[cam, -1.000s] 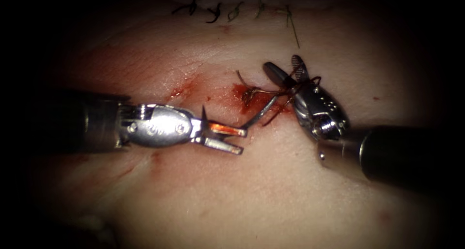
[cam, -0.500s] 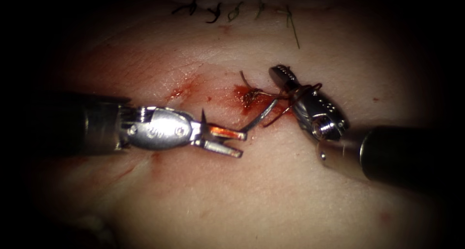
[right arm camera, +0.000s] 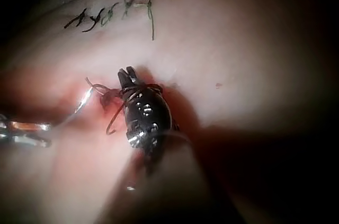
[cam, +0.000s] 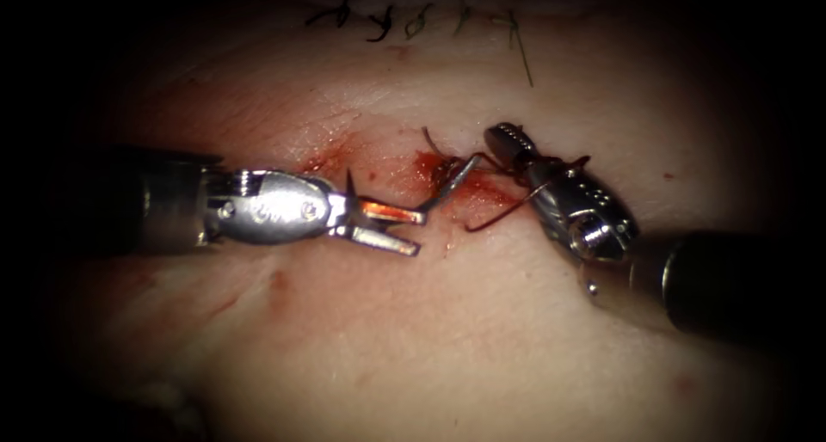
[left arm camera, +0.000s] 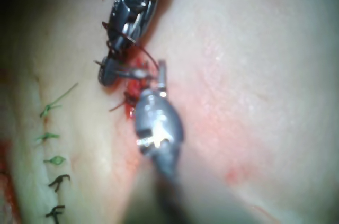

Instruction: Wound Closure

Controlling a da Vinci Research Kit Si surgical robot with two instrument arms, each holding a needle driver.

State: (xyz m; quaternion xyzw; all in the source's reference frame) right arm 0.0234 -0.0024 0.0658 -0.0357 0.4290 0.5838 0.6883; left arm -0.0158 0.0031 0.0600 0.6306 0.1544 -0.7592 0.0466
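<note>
My left tool [cam: 420, 232] comes in from the left and holds the curved needle [cam: 447, 188] partway along, its jaws still a little apart. The needle arcs up and right to the red cut [cam: 428, 165]; whether its far end touches the tissue I cannot tell. Just right of the cut, my right tool [cam: 501, 138] is shut on the dark red thread [cam: 495, 217], which also loops round its neck. A short thread end [cam: 428, 135] curls up at the cut. The left wrist view has the left tool [left arm camera: 161, 73] beside the right tool [left arm camera: 108, 73]. The right wrist view has the right tool [right arm camera: 126, 77] and the needle [right arm camera: 83, 99].
A row of several finished stitches [cam: 404, 16] runs along the far tissue, with a green thread tail [cam: 522, 62] hanging from the rightmost. Red fluid [cam: 323, 160] stains the tissue left of the cut. Pale tissue [cam: 447, 339] spreads in front of both tools.
The right tool's jaws, open a second ago, have closed on the thread and drawn slightly right. The left tool has moved up and left a little, carrying the needle with it.
</note>
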